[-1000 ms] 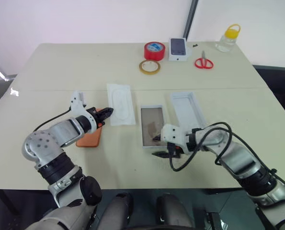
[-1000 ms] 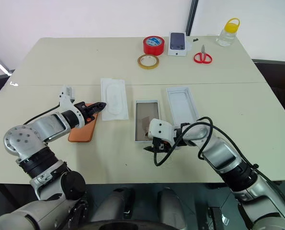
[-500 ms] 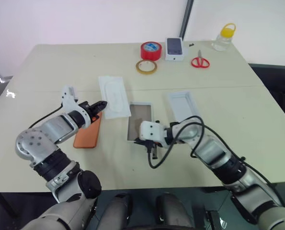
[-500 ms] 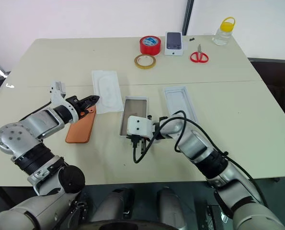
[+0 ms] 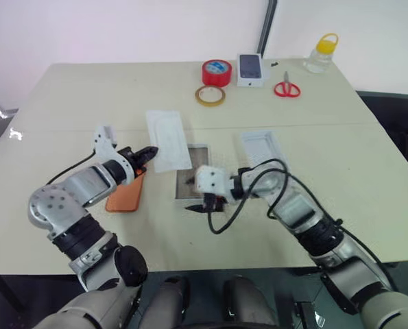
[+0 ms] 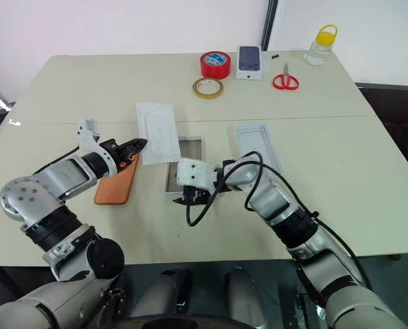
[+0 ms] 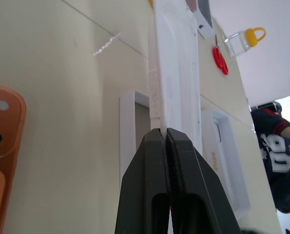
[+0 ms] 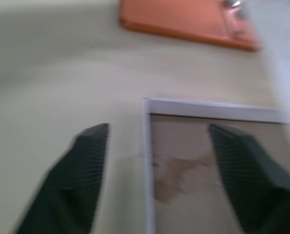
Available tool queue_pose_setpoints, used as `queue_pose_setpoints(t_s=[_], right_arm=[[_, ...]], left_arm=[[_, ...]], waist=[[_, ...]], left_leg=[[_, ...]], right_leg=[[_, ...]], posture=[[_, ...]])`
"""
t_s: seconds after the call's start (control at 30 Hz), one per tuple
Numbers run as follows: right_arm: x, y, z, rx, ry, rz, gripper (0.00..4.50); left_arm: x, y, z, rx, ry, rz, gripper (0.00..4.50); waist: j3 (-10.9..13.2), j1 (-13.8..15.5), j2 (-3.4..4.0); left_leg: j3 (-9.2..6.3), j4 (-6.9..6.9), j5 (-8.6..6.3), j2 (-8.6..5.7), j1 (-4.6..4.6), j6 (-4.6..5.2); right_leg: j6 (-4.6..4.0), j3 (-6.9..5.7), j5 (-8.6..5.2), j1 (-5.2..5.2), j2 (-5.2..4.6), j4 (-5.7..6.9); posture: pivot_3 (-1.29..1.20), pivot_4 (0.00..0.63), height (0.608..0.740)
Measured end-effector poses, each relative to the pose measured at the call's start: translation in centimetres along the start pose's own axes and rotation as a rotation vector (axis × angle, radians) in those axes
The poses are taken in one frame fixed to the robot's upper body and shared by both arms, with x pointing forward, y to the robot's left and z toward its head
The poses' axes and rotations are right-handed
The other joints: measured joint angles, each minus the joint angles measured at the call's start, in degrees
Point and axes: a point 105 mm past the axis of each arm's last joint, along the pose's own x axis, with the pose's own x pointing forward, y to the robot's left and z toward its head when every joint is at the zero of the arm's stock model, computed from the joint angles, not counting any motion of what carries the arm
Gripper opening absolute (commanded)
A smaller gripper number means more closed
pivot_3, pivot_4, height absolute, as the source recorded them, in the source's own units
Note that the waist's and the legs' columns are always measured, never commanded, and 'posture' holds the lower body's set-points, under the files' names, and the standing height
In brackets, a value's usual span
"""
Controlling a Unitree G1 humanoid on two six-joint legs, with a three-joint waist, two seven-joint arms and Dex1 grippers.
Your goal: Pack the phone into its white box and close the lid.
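The orange phone [image 5: 125,194] lies camera side up on the table, under my left forearm. My left gripper [image 7: 163,131] is shut on the left edge of a flat white insert [image 5: 168,140] and holds it off the table beside the phone. The white box [image 6: 187,145] with its brownish floor lies in the middle, its near end hidden behind my right gripper [image 6: 188,199]. That gripper hangs open over the box's near left corner [image 8: 149,105], one finger [image 8: 86,161] outside the rim and nothing between them. The all-white lid [image 5: 265,148] lies rim up to the right of the box.
At the table's far side stand a red tape roll [image 5: 217,71], a clear tape ring [image 5: 210,95], a small white box with a phone picture [image 5: 252,69], red scissors [image 5: 286,89] and a yellow-capped bottle [image 5: 321,53]. A person in a dark shirt [image 7: 281,161] stands beyond the right edge.
My right gripper has moved left and a little up along the box's near end, and is still open. The left gripper still holds the insert. The head views shifted.
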Motion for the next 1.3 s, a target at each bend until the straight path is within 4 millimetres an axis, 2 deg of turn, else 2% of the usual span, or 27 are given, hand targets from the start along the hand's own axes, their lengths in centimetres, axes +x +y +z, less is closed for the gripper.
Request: queue_pose_setpoints(t_s=[0.13, 0.27, 0.43, 0.63, 0.87, 0.97, 1.07, 1.3], right_arm=[[-3.4, -0.3, -1.4, 0.036, 0.036, -0.046, 3.85], [-5.1, -0.7, -2.4, 0.065, 0.061, -0.097, 3.85], [-5.5, -1.3, -2.2, 0.091, 0.035, -0.14, 3.85], [-5.3, -1.7, -2.9, 0.129, 0.04, -0.16, 3.85], [-5.2, -1.8, -3.0, 0.134, 0.034, -0.17, 3.85], [-5.2, -1.8, -3.0, 0.129, 0.032, -0.171, 3.9], [-5.2, -1.9, -3.0, 0.127, 0.031, -0.174, 3.9], [-5.2, -2.3, -3.0, 0.125, 0.032, -0.186, 3.9]], left_arm=[[0.3, -0.1, -1.3, 0.024, 0.044, 0.009, 0.0], [1.0, -0.3, -3.5, 0.012, 0.112, 0.011, 0.0], [1.1, -0.5, -4.9, 0.02, 0.147, 0.019, 0.0], [1.1, -0.5, -6.1, 0.017, 0.183, 0.028, 0.0], [1.0, -0.7, -6.3, 0.015, 0.187, 0.026, 0.0], [0.9, -0.9, -6.2, 0.016, 0.186, 0.016, 0.84], [0.8, -1.0, -6.0, 0.024, 0.182, 0.008, 2.2], [0.4, -2.2, -4.7, 0.05, 0.155, -0.055, 2.2]], waist=[[0.0, 0.06, 0.0], [0.0, -0.35, -0.01], [0.0, -0.03, -0.01], [0.0, 0.07, -0.01], [0.0, 0.07, -0.01], [0.0, 0.05, -0.01], [0.0, 0.05, -0.01], [0.0, 0.02, -0.01]], left_leg=[[0.0, -0.02, 0.0, 0.0, 0.0, 0.0], [0.02, -0.04, 0.0, 0.03, 0.01, 0.0], [0.02, -0.03, 0.0, 0.03, 0.01, 0.0], [0.02, -0.03, 0.0, 0.01, 0.0, 0.0], [0.02, -0.03, 0.0, 0.02, 0.0, 0.0], [0.02, -0.03, 0.0, 0.02, 0.0, 0.0], [0.02, -0.03, 0.0, 0.02, 0.0, 0.0], [0.02, -0.03, 0.0, 0.02, 0.0, -0.01]], right_leg=[[0.0, 0.0, 0.0, 0.02, -0.01, -0.02], [0.0, 0.03, 0.0, -0.02, 0.02, 0.04], [0.0, 0.04, 0.0, 0.0, 0.02, 0.03], [0.0, 0.04, 0.0, 0.0, 0.0, 0.01], [0.0, 0.03, 0.0, 0.0, 0.0, 0.01], [0.0, 0.03, 0.0, 0.0, 0.0, 0.01], [0.0, 0.03, 0.0, 0.0, 0.0, 0.01], [0.0, 0.03, 0.0, 0.0, 0.01, 0.01]], posture=[[0.0, 0.15, 0.74], [0.0, 0.15, 0.74], [0.0, 0.15, 0.74], [0.0, 0.15, 0.74], [0.0, 0.15, 0.74], [0.0, 0.15, 0.74], [0.0, 0.15, 0.74], [0.0, 0.15, 0.74]])
